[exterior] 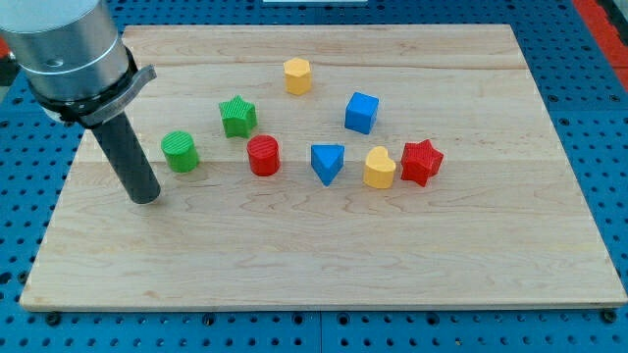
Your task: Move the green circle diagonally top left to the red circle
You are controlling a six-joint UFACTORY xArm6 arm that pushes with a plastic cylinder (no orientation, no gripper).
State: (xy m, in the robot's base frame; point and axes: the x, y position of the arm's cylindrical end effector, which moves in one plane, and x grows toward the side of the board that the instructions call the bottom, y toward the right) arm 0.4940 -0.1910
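**Green circle sits wide of the red, rod parked just off its shoulder**

Here's the green circle (181, 151), a ribbed plastic cylinder, standing upright on the pale wooden board (324, 265) towards the view's left. At its three o'clock, with a clear gap between, stands the red circle (263, 155), another ribbed plastic cylinder. Up at the green circle's one o'clock is the green plastic star (237, 117), near both circles and touching neither.

My tip (145, 199) is down at the green circle's seven o'clock, just beside it; whether it quite grazes the block is hard to call from this angle, though it looks apart. There's no pincer here to spread or pinch, only the straight dark rod under its silver collar.

Working outward from the red circle: a blue plastic wedge-like block (328, 163) at three o'clock, then the yellow heart-shaped block (379, 169), just short of touching the red star (422, 162). The blue cube (361, 112) stands at one o'clock of the wedge, and the yellow hexagonal block (297, 75) sits nearest the view's top.
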